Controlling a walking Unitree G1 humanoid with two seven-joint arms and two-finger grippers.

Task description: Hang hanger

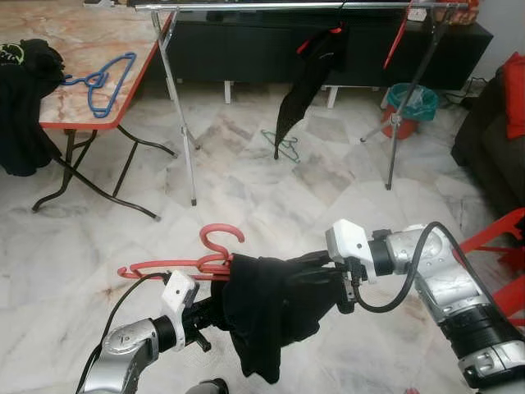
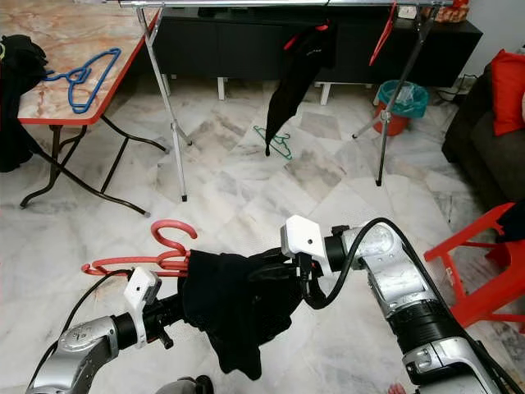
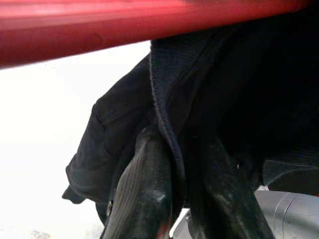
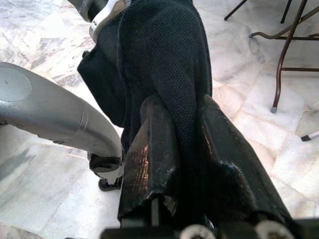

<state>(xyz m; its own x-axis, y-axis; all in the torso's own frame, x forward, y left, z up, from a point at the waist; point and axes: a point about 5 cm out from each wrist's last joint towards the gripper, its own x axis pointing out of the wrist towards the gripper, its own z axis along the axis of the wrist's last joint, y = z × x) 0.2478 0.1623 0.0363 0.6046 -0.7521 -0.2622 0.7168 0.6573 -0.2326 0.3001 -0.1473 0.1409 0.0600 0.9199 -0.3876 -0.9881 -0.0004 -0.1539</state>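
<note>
A red hanger [image 1: 205,256] with its hook [image 1: 221,235] up is held low in front of me, a black garment [image 1: 271,316] draped over its right half. My left gripper [image 3: 184,199] is shut on a fold of that garment just under the hanger's red bar [image 3: 124,30]. From the right, my right gripper [image 4: 192,124] pinches the cloth's other side [image 1: 328,283]. Far ahead runs the clothes rail [image 1: 312,6], carrying a hung black garment [image 1: 308,82] and a red hanger [image 1: 399,37].
A green hanger [image 1: 283,146] lies on the marble floor under the rail. At the left, a folding table [image 1: 90,33] bears blue hangers [image 1: 102,82] and black clothes [image 1: 25,98]. A teal bin [image 1: 410,103], dark sofa [image 1: 492,123] and red chair [image 1: 500,246] stand at the right.
</note>
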